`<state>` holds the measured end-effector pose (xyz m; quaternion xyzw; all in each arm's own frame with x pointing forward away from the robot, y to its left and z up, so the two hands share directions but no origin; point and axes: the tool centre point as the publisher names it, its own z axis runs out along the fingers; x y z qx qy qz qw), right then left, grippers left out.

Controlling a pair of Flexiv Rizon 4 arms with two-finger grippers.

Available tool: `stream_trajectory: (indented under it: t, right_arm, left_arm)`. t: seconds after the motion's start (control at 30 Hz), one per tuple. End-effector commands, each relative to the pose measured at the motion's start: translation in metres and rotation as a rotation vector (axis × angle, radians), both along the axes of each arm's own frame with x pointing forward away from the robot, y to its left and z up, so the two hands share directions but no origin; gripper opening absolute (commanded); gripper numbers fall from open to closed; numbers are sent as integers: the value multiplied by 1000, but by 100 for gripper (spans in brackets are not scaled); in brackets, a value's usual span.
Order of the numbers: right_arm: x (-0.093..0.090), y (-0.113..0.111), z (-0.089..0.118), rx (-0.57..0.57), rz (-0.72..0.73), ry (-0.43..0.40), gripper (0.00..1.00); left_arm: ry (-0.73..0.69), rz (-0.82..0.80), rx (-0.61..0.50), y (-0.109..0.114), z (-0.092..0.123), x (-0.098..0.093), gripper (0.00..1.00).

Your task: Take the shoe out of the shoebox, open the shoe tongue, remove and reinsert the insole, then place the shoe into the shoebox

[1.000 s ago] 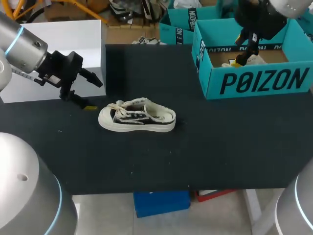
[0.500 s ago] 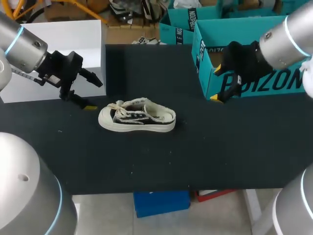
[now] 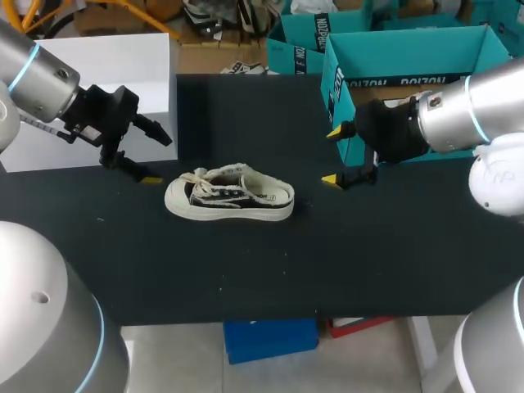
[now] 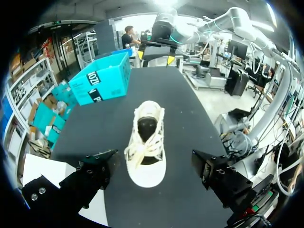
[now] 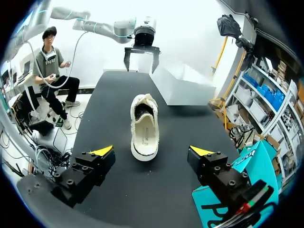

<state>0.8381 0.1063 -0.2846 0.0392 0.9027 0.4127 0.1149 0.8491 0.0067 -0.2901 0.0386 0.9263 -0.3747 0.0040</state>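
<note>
The shoe [image 3: 229,195], cream with dark sides and loose pale laces, stood on its sole left of centre in the head view on the black table [image 3: 368,246], toe toward the frame's left and heel toward its right, out of the shoebox and touched by neither gripper. The teal shoebox [image 3: 393,57] sat open at the upper right of the frame, well apart from the shoe. The left gripper [image 3: 162,160] hung at the upper left of the frame, just beyond the toe, its fingers spread wide and holding nothing. The right gripper [image 3: 332,155] reached in from the right, in front of the box's near corner and clear of the heel, its yellow tips likewise parted and empty. In the left wrist view the shoe [image 4: 147,142] lay toe-first ahead of that gripper [image 4: 154,159], between the lines of its open fingers without meeting them, with the shoebox [image 4: 102,80] and the right gripper [image 4: 154,54] farther on. In the right wrist view the shoe [image 5: 144,126] lay heel-first ahead of its own gripper [image 5: 152,151], and the left gripper [image 5: 141,56] hovered beyond the toe.
</note>
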Motion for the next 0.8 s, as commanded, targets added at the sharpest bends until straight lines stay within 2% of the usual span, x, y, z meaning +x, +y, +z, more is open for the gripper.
stream_trajectory:
  t: [0.03,0.57,0.8]
  right_arm:
    - [14,15,-15,115,60,-16,100]
    - [10,16,-18,106,76,-4,100]
    - [7,28,-38,166,94,-16,100]
  left_arm:
    - [-5,2,0,0,-1,-1,100]
    - [-5,2,0,0,-1,-1,100]
    - [-5,2,0,0,-1,-1,100]
